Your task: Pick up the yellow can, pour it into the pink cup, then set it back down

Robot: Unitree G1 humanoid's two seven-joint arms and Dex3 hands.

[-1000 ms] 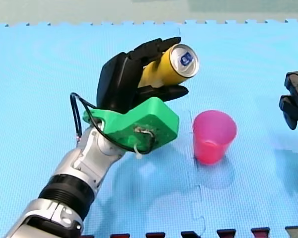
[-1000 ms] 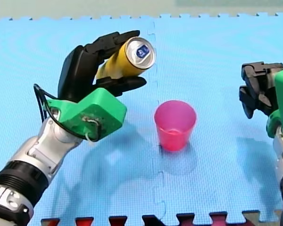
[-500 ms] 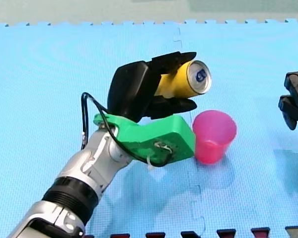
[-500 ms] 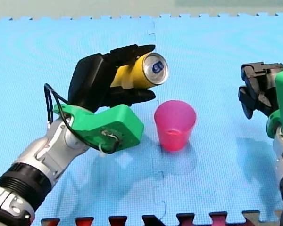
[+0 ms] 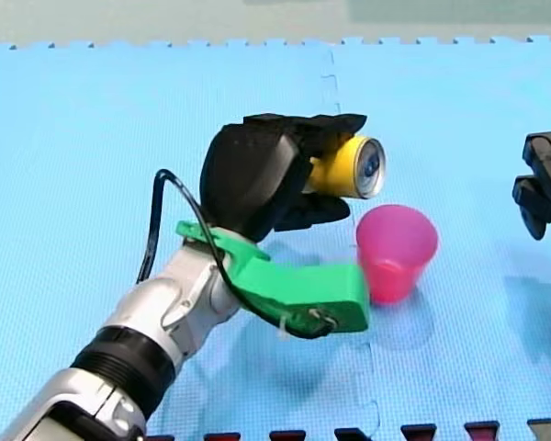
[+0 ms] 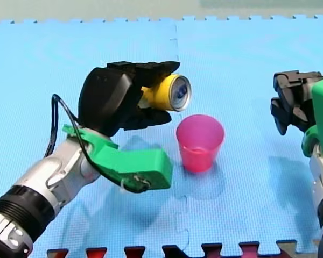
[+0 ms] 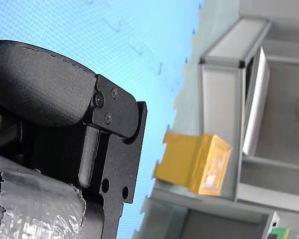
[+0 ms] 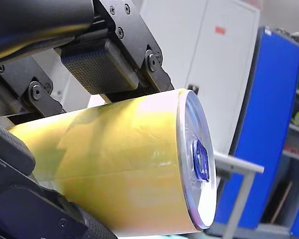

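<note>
Left hand (image 6: 116, 102) clamps yellow can (image 6: 169, 92), tipped sideways, lid end near pink cup (image 6: 200, 141) rim, not touching. Right hand (image 6: 290, 102) far right, grip unclear.

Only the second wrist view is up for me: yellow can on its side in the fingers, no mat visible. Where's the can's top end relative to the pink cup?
Observer: In the head views the left robot hand holds the yellow can roughly level above the mat. The can's top end is near the left edge of the pink cup's rim, higher than the rim and not touching it.
Operator: Cup upright?
Observer: Yes, it stands upright on the blue mat, open end up.
Operator: Other arm in the way?
Observer: No. The right robot hand is at the right side of the mat, apart from the cup.
</note>
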